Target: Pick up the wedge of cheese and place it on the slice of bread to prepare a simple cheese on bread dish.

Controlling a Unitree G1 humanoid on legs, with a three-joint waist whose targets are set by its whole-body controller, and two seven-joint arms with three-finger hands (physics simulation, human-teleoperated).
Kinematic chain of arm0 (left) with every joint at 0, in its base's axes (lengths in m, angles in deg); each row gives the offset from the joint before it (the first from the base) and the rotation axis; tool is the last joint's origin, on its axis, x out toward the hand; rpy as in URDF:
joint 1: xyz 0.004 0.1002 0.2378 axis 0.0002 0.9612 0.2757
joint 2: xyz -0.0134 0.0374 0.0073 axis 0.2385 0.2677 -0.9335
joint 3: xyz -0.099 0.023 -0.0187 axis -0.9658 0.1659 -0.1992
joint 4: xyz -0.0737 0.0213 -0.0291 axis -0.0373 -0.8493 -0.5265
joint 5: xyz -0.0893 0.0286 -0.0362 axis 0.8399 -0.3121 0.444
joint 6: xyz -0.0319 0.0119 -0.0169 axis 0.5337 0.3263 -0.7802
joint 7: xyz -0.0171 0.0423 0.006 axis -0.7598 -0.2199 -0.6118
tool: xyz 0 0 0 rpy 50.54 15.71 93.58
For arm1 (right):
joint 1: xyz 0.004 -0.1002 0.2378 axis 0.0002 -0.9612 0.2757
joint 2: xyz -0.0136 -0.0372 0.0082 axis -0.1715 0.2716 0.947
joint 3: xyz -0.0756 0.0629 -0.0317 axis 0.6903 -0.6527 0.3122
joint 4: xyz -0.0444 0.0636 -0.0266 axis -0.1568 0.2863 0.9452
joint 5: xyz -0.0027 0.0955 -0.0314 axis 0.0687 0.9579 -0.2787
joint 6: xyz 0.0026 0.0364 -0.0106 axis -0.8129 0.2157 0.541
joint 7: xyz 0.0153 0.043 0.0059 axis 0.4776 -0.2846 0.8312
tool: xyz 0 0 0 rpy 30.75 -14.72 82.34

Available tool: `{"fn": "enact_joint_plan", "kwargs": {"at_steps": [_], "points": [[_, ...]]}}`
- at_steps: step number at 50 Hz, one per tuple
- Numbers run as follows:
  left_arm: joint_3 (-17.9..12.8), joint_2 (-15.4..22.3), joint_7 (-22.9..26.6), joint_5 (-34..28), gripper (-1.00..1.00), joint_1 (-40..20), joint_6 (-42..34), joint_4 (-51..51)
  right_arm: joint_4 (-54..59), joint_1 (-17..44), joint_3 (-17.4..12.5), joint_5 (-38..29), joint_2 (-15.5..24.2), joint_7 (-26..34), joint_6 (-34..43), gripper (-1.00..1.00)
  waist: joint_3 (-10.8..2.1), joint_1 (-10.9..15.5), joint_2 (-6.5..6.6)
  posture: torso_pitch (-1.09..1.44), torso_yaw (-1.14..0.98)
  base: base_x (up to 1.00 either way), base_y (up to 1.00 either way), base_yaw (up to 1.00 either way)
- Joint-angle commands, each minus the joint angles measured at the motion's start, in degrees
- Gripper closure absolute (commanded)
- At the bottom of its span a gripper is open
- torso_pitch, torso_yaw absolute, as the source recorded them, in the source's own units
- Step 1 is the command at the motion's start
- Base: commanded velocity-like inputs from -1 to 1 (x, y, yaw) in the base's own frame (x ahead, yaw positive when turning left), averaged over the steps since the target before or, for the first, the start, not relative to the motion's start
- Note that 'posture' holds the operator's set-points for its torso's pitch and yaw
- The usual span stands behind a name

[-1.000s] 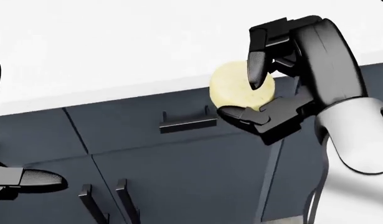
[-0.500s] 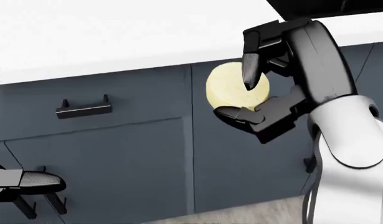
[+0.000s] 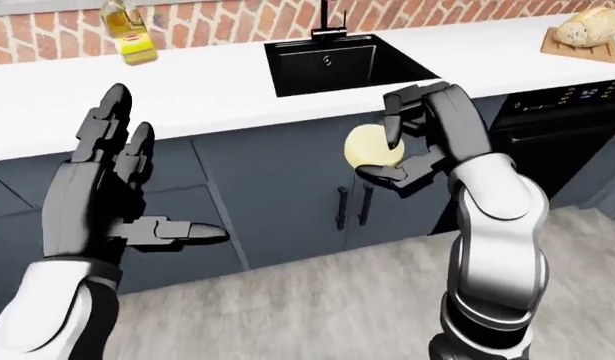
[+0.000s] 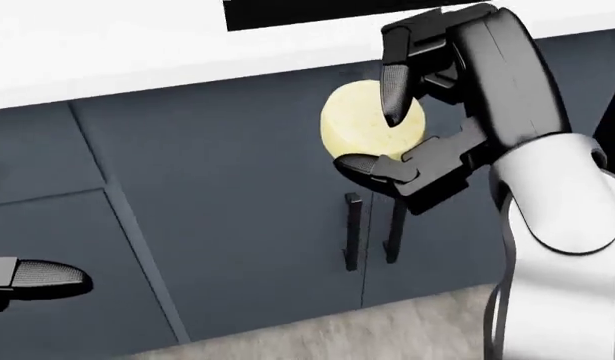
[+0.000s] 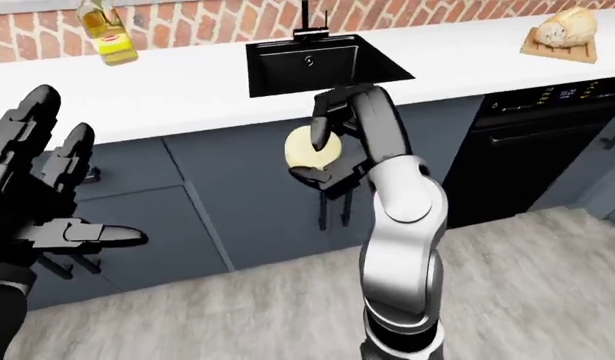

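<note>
So: long white countertop (image 3: 217, 90) with black inset sink (image 3: 337, 64), dark grey cabinets below. Bread loaf on wooden board (image 3: 584, 31) sits far right in the left-eye view. Right hand (image 3: 405, 146) has fingers wrapped round the pale yellow rounded cheese piece (image 3: 372, 146), held off-counter. Left hand (image 3: 117, 195) splayed wide, empty. Best: keep grip firm, carry rightward, approach bread from above.
</note>
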Motion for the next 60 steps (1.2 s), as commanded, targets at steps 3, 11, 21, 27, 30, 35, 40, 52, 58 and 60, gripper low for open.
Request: {"fn": "enact_joint_plan", "kwargs": {"at_steps": [3,11,21,27,30,35,40,52,58,60], "points": [[0.02,0.52,-0.15,0.46,-1.00,-1.10,0.83,1.05,-1.21,1.03,-0.88,0.01,0.48,-0.95,-1.32,1.00,-2.86,-0.75,1.23,0.00,0.00,0.00,-1.00,0.00],[-0.06,0.57,-0.28,0.72,-1.00,-0.73,1.08,1.16,-1.53,0.14,-0.76,0.55,0.47,-1.66,-2.04,1.00,-2.12,-1.39,-5.43,0.00,0.00,0.00,-1.00,0.00],[0.53,0.03,0.07,-0.04,-1.00,0.42,2.67,0.62,-1.32,-0.35,-0.45,0.62,0.46,-1.82,-2.64,1.00,-1.78,-0.72,1.86,0.00,0.00,0.00,-1.00,0.00],[0.31,-0.09,0.42,-0.21,-1.00,0.51,2.84,0.46,-0.95,-0.68,-0.44,0.69,0.17,-1.99,-3.28,1.00,-2.35,0.33,0.08,0.00,0.00,0.14,-1.00,0.00],[0.24,-0.13,0.52,-0.26,-1.00,0.61,3.09,0.30,-0.75,-0.61,-0.21,0.59,0.00,-2.01,-3.36,1.00,-2.72,0.47,-5.18,0.00,0.00,0.17,-1.00,0.00],[0.52,-0.24,0.56,-0.46,-1.00,0.71,3.34,0.08,-0.50,-0.68,-0.11,0.35,-0.07,-1.89,-3.64,1.00,-1.87,-0.88,-4.81,0.00,0.00,0.17,-1.00,0.00],[0.33,-0.20,0.73,-0.51,-1.00,0.75,3.45,0.06,-0.50,-0.88,0.00,0.20,-0.30,-1.83,-4.01,1.00,-0.90,-1.41,-2.14,0.00,0.00,0.19,-0.94,0.00],[0.68,-0.55,0.94,-1.06,-1.00,1.28,4.25,-0.25,0.25,-1.36,-0.31,0.07,-0.48,-1.85,-4.77,1.00,-0.51,-1.87,-4.23,0.00,0.00,0.09,-0.25,0.00],[-0.18,-0.41,1.12,-0.59,-1.00,1.16,3.78,0.13,-0.29,-0.59,0.05,-0.16,-0.62,-1.32,-4.76,1.00,-0.82,-0.93,-3.59,0.00,0.00,0.22,-0.41,0.00],[-0.27,-0.37,1.12,-0.51,-1.00,1.22,3.85,0.07,-0.30,-0.14,0.26,-0.39,-0.69,-1.18,-4.63,1.00,-2.04,-1.15,-4.79,0.00,0.00,0.00,0.00,0.00]]}}
